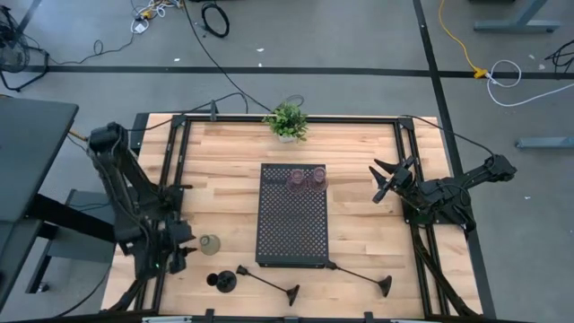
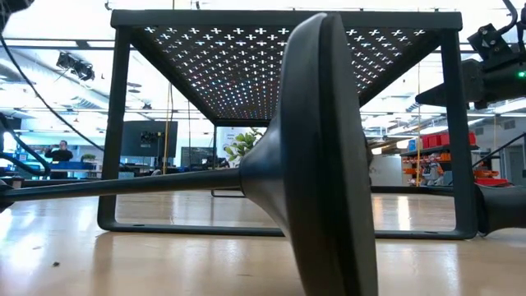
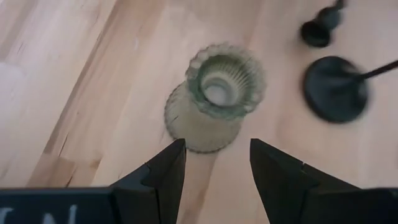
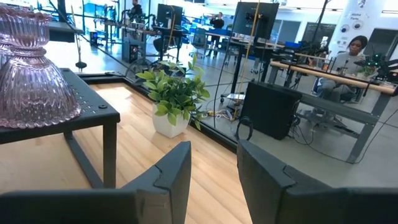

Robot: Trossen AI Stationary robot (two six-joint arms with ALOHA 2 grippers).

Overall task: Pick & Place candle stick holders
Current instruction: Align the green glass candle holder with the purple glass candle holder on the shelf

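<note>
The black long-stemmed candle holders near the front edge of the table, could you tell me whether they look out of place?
Yes. Both long-stemmed holders lie tipped on their sides on the table, stems flat. The short black holder and the olive-green glass cup stand upright.

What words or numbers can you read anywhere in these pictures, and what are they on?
Nothing reads clearly.
Pale marks on the left gripper's dark body, at the left wrist view's bottom edge: cut off; one may be an "N".
A white sign with round pictures in the room behind: too small to read.
The screens back there: too blurred.
The tray, the candle stick holders and the potted plant: no writing.
</note>
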